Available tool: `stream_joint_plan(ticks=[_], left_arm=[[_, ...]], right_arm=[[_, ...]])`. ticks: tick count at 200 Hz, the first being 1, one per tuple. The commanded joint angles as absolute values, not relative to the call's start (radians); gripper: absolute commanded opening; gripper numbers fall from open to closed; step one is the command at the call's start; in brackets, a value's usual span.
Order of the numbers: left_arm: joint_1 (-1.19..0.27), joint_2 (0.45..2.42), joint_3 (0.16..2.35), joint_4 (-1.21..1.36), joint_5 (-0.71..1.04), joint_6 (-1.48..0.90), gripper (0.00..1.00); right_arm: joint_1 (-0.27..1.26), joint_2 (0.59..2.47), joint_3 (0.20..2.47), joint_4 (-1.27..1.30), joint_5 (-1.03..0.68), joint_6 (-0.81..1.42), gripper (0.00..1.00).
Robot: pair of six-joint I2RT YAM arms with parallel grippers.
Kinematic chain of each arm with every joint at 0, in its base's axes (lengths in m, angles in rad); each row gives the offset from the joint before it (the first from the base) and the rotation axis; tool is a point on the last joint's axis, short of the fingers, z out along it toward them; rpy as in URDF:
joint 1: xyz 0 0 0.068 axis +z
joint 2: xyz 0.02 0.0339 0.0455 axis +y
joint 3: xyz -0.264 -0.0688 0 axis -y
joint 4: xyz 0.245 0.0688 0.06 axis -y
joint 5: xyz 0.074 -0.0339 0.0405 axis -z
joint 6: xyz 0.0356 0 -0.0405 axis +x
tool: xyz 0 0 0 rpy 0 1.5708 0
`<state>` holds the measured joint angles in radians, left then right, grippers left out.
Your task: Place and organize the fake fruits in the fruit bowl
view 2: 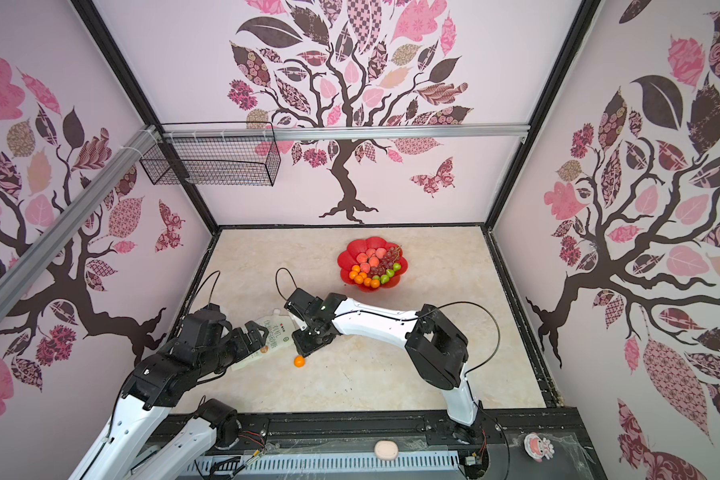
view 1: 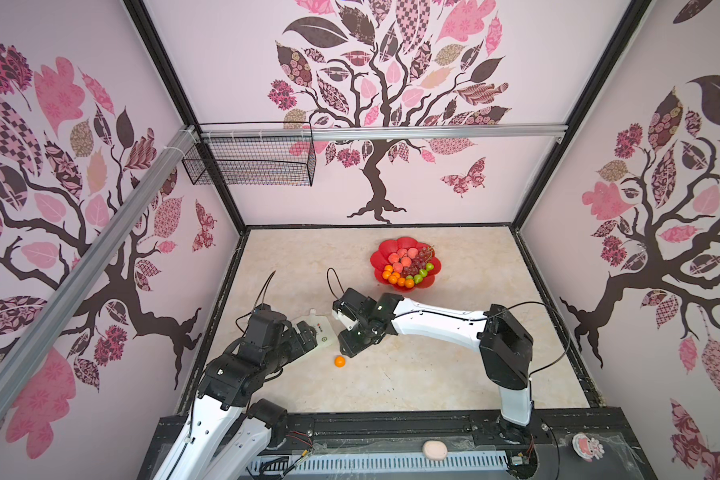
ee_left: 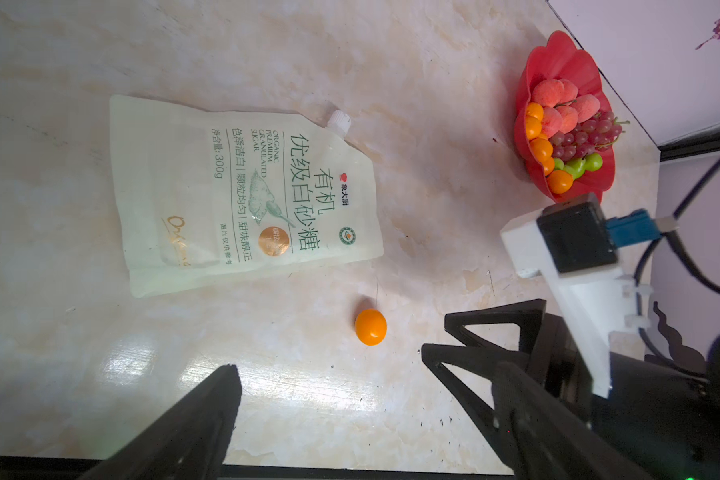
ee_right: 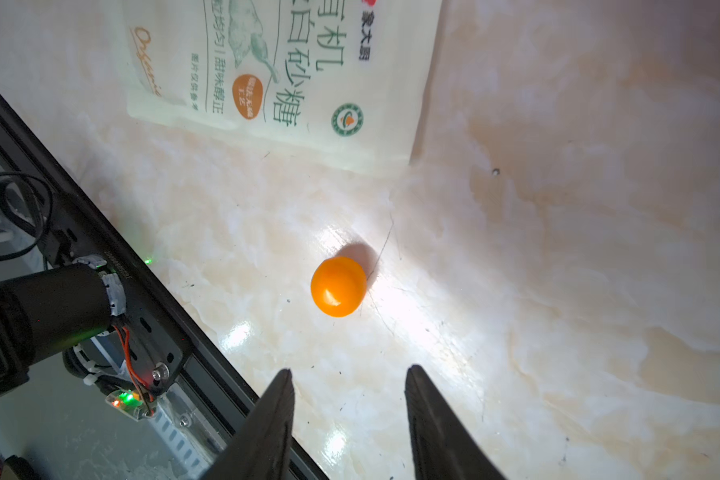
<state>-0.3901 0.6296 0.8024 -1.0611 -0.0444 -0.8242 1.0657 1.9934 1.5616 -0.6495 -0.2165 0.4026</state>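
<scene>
R arm (view 1: 433, 320) rises from its base at lower right of both top views. Elbow is bent sharp and the white forearm runs left toward frame centre. Wrist tips down-left, so R gripper (view 1: 348, 352) hangs just upper right of a loose orange (view 1: 339, 361) in the lower centre of the table (view 1: 433, 374). In R wrist view the R gripper (ee_right: 348, 369) has its fingers apart w/ nothing btwn them. The orange (ee_right: 338, 286) lies ahead of the tips on bare table, not touching.

L arm (view 1: 229, 370) comes up from lower left, folded tight, wrist pointing right. L gripper (view 1: 308, 332) sits over the left part of the pouch (view 1: 323, 328); they don't touch. In L wrist view its fingers (ee_left: 225, 386) are spread wide, holding nothing. The pouch (ee_left: 246, 195) lies flat, and the orange (ee_left: 371, 327) sits near it.

Bowl (view 1: 381, 251) is right of centre toward the table's far edge in both top views, well apart from both grippers. In it: peaches (view 1: 406, 262), grapes (view 1: 420, 259), pears (view 1: 422, 273) and a row of oranges (view 1: 401, 281) along the near rim.
</scene>
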Motion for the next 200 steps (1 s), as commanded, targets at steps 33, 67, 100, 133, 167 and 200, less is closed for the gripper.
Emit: stream_joint_plan(ticks=[33, 67, 100, 133, 167, 200], left_arm=[[-0.378, 0.638, 0.765, -1.044, -0.051, -0.819, 0.98], [-0.373, 0.633, 0.749, -1.025, -0.042, -0.821, 0.99], [-0.37, 0.632, 0.745, -1.015, -0.041, -0.819, 0.99], [-0.368, 0.629, 0.744, -1.01, -0.037, -0.817, 0.98], [-0.368, 0.626, 0.741, -1.008, -0.035, -0.816, 0.98], [-0.368, 0.623, 0.74, -1.004, -0.035, -0.817, 0.98]], right_arm=[[1.078, 2.114, 1.641, -0.669, -0.269, 0.405, 0.47], [1.079, 2.154, 1.662, -0.66, -0.309, 0.408, 0.47], [1.08, 2.183, 1.68, -0.669, -0.322, 0.41, 0.47], [1.081, 2.198, 1.688, -0.68, -0.313, 0.407, 0.47], [1.081, 2.209, 1.688, -0.68, -0.307, 0.413, 0.47], [1.081, 2.222, 1.691, -0.68, -0.292, 0.411, 0.46]])
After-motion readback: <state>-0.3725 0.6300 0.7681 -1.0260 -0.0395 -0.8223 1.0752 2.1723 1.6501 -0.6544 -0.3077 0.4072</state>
